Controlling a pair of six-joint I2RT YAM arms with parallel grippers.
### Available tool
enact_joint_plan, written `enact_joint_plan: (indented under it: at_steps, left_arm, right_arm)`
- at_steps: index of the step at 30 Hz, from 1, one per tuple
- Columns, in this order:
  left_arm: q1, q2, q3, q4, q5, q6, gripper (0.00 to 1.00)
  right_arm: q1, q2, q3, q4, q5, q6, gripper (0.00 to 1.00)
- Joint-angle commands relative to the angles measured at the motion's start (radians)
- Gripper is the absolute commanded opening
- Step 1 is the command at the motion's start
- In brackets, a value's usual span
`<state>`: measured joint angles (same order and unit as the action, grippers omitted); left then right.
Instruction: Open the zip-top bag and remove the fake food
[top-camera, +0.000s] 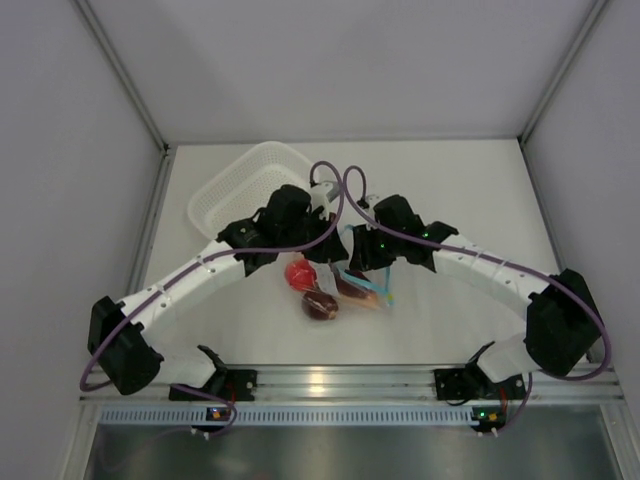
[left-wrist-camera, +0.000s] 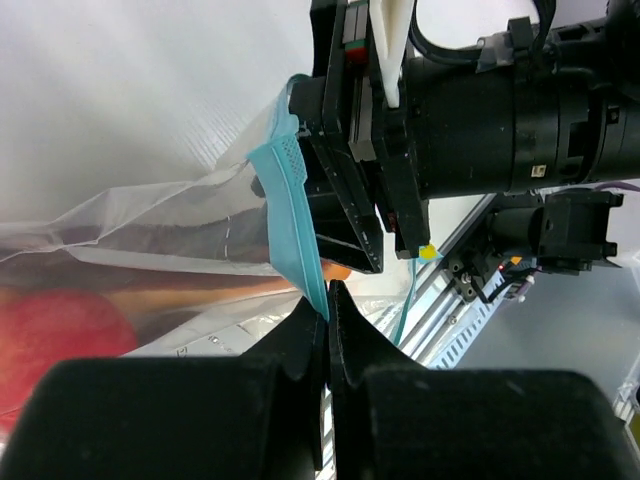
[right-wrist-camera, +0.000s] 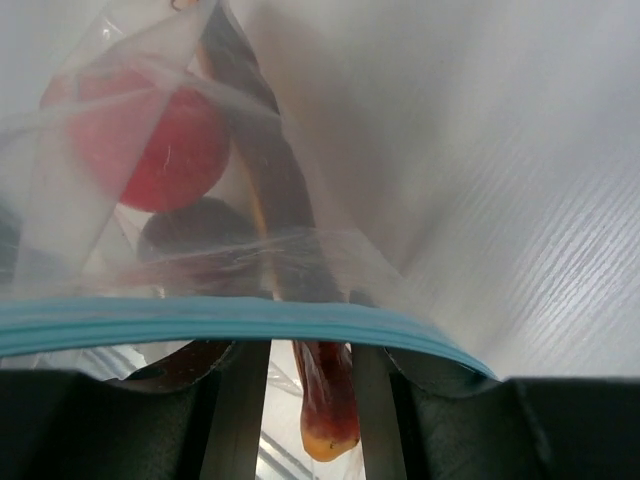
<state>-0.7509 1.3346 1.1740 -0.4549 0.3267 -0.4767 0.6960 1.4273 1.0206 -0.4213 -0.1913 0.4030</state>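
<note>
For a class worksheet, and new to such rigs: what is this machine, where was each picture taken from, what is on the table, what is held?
Two robot arms with two-finger grippers work at a table. One picture looks down from above; two come from wrist cameras. A white basket sits there, near a clear zip-top bag holding a toy red ball, long dark-brown piece with an orange-tan edge and rounded brown piece. The left gripper is shut on the bag's blue zip strip. The right gripper has its jaws apart at it.
</note>
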Motion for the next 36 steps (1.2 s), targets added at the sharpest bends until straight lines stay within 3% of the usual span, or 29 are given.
enact_joint_plan:
  at_steps: [1, 8, 15, 18, 22, 25, 32, 36]
  left_arm:
    - [-0.011, -0.005, 0.000, 0.067, -0.066, -0.013, 0.00]
    - [-0.036, 0.000, -0.039, 0.093, -0.172, -0.069, 0.00]
    - [-0.079, -0.002, -0.062, 0.105, -0.287, -0.105, 0.00]
    - [-0.102, 0.003, -0.066, 0.113, -0.313, -0.114, 0.00]
    - [-0.113, 0.002, -0.083, 0.142, -0.316, -0.137, 0.00]
    - [-0.114, 0.003, -0.088, 0.147, -0.316, -0.140, 0.00]
    - [-0.114, -0.014, -0.109, 0.147, -0.305, -0.128, 0.00]
    - [-0.114, -0.008, -0.108, 0.151, -0.232, -0.093, 0.00]
  right_arm:
    - [0.014, 0.009, 0.021, -0.031, -0.043, -0.039, 0.37]
    - [0.040, 0.007, -0.120, 0.041, -0.051, -0.049, 0.39]
    - [0.042, -0.004, -0.211, 0.110, -0.181, -0.040, 0.41]
    - [0.042, -0.008, -0.247, 0.183, -0.236, -0.001, 0.36]
    - [0.043, -0.002, -0.281, 0.268, -0.255, 0.054, 0.09]
    - [0.042, -0.008, -0.286, 0.292, -0.234, 0.077, 0.00]
    - [0.043, -0.073, -0.218, 0.196, -0.131, 0.048, 0.00]
    - [0.043, -0.108, -0.154, 0.116, -0.053, 0.016, 0.00]
